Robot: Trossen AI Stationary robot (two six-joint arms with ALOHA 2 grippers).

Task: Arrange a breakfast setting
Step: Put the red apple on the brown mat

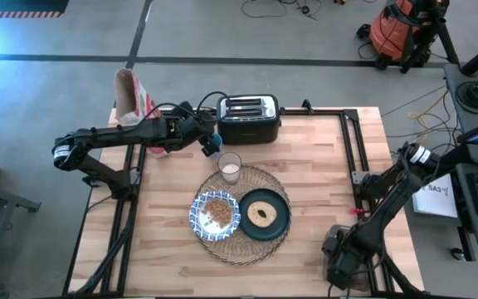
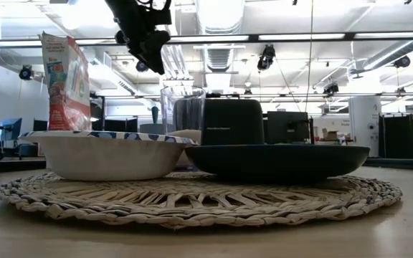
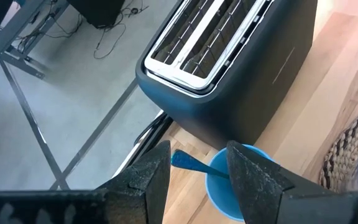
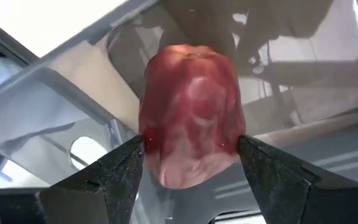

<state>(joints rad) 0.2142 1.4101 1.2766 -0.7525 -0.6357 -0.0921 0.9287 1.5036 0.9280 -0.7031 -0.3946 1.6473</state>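
Observation:
A round straw placemat [image 1: 243, 241] lies mid-table. It bears a blue-and-white bowl [image 1: 214, 213] with cereal and a dark teal plate [image 1: 279, 223] with a bagel. A glass of milk [image 1: 229, 167] stands at the mat's far edge. A small blue spoon [image 3: 191, 163] sticks out of a blue cup [image 3: 219, 190] beside the toaster [image 1: 247, 117]. My left gripper [image 3: 197, 155] hovers open above that cup, fingers either side of the spoon's handle. My right gripper [image 4: 191, 149], low at the table's right near corner [image 1: 338, 247], is open around a dark-red item [image 4: 191, 106]. My right gripper has its two fingers open around the dark-red item, one on each opposite side [image 4: 146, 140], about the item's widest part. The item still sits in a clear plastic container.
The black-and-silver toaster [image 3: 229, 81] stands at the far edge, slots up. A cereal bag [image 1: 131, 98] stands at the far left corner. Bare wood [image 1: 322, 166] lies right of the mat. Black frame rails [image 1: 357, 158] run along the table's right side.

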